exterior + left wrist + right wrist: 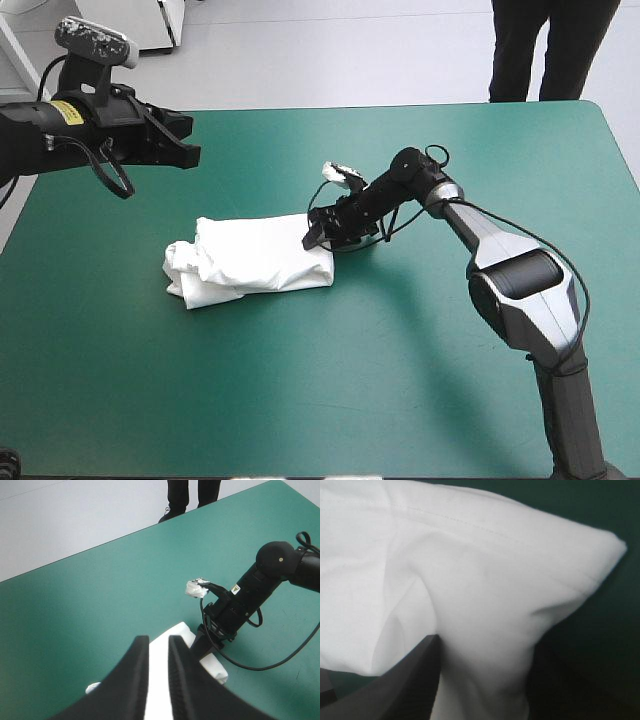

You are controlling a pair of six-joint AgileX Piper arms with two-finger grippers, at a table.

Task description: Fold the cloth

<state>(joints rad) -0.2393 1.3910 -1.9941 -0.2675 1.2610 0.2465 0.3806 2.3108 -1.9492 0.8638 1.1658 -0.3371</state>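
Near the middle of the teal-green table (420,400), somewhat left of centre, the white T-shirt (250,262) as a folded bundle, lying flat, long side across the table, rumpled layers bunched at its left end. At its right end, low on the cloth, the right gripper (318,232), reaching in from the right side and angled down. From the right wrist view: black fingers (410,680) either side of a thick fold of white, cloth filling the whole space between them, closing on the T-shirt but not yet clamped; creases drawn toward the gripper, one folded corner standing out over the table beyond. Raised over the table's far left part, well apart from the bundle, the left gripper (188,152), pointing toward the right gripper. In the left wrist view, its two fingers parted by a narrow slit, not meeting at the tips, nothing held between them; the T-shirt and the right gripper visible ahead and below.
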